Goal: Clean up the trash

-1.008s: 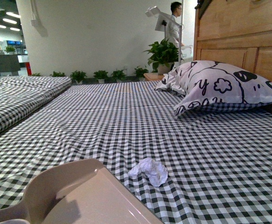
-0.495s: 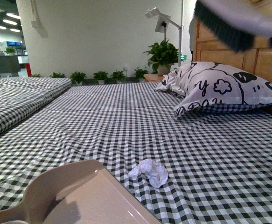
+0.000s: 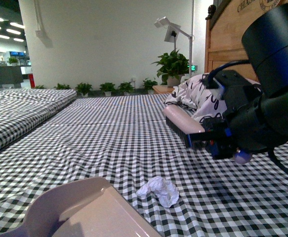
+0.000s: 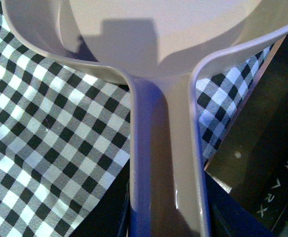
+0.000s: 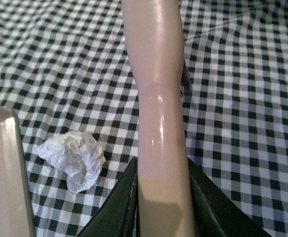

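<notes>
The dustpan (image 3: pixel 84 207) occupies the lower left of the front view; left fingers (image 4: pixel 168 217) grasp its handle. The trash (image 3: pixel 158 190), a crumpled white tissue wad, lies lower centre on the checked bed (image 3: pixel 109 133). Right fingers (image 5: pixel 161 197) grasp the brush (image 3: pixel 183 123); both its wrist view and the front view show this grip.

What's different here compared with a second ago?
The right arm has swung down into view, its end effector shut on the pink-handled brush, partly hiding the patterned pillow. The crumpled white tissue wad and pale pink plastic dustpan stayed put.
</notes>
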Controlling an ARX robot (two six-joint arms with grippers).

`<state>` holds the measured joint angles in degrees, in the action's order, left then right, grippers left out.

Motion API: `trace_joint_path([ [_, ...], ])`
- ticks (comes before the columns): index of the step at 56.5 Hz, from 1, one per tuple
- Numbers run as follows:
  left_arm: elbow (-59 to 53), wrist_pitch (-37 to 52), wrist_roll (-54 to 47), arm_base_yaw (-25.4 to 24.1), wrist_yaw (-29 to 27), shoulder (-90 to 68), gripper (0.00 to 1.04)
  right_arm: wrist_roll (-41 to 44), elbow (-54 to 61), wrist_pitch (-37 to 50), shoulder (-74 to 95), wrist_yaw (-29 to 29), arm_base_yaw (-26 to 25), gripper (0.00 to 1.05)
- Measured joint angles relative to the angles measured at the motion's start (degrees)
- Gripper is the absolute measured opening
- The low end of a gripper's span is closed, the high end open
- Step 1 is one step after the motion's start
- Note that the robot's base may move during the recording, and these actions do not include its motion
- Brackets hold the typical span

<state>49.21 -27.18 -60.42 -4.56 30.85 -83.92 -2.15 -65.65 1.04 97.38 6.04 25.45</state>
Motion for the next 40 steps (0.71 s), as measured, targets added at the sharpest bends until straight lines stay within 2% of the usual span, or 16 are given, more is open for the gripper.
trace_joint_path([
  [8, 0.0, 0.0, 0.0, 0.0, 0.0, 0.0, 0.27, 2.2, 0.3, 0.0, 2.8, 2.1, -0.5, 0.23],
  [22, 0.0, 0.0, 0.0, 0.0, 0.0, 0.0, 0.27, 4.2, 4.1, 1.3, 4.1, 2.1, -1.8, 0.23],
  [30, 0.0, 0.0, 0.0, 0.0, 0.0, 0.0, 0.27, 5.3, 7.6, 1.5, 3.9, -1.9, -0.4, 0.23],
  [40, 0.0, 0.0, 0.0, 0.0, 0.0, 0.0, 0.27, 5.5, 10.2, -5.1, 1.0, -14.2, 1.7, 0.23],
])
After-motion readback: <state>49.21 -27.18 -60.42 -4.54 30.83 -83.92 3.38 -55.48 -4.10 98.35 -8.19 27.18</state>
